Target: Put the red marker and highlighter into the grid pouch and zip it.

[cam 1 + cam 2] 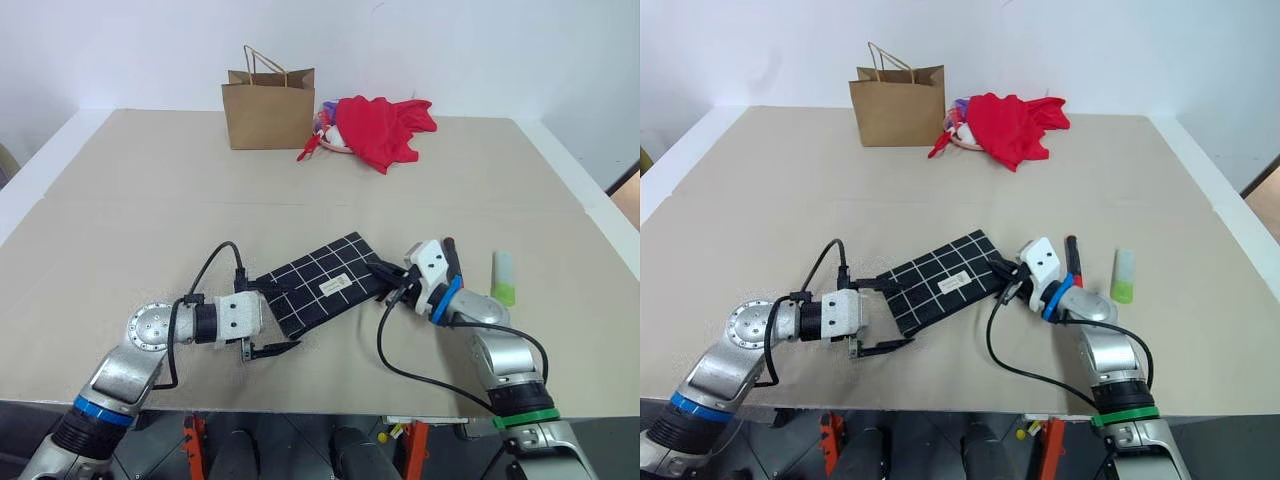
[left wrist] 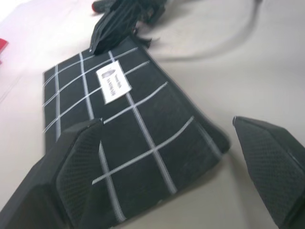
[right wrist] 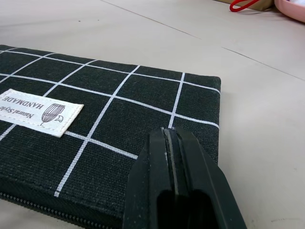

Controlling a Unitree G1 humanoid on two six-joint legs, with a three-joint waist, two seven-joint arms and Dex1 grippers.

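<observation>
Step in hand: getting the grid pouch point(image 1: 322, 286) open, before either pen goes in.

Pouch lies flat on the surface point(image 1: 120, 200), diagonal, between the two arms, label up. Red marker point(image 1: 1073, 253) & highlighter point(image 1: 1123, 275) both lie loose on the surface, robot's right of the pouch, just past the right wrist; marker nearer the pouch, highlighter further right. Neither is in the pouch.

Right hand point(image 1: 1002, 275) is at the pouch's right end, fingers pressed fully together. In the right wrist view they sit over the zipper edge near the corner. Looks like a pinch on the zip pull or the fabric there, but can't tell which, or if anything is really caught.

Left hand point(image 1: 268, 318) is wide open, holding nothing, its two fingers either side of the pouch's near-left corner; the left wrist view shows the corner between the spread fingers, not gripped.

Next, as I judge it: left hand needs to close on that corner to anchor the pouch, then the right draws the zip along the edge. Needs a firm hold w/o lifting the pouch. If the right has pinched cloth & not the pull, a re-grip comes first. Then marker, highlighter, zip shut.

Brown paper bag point(image 1: 268, 108) & red cloth point(image 1: 380, 125) sit at the far side, well apart, not involved.
</observation>
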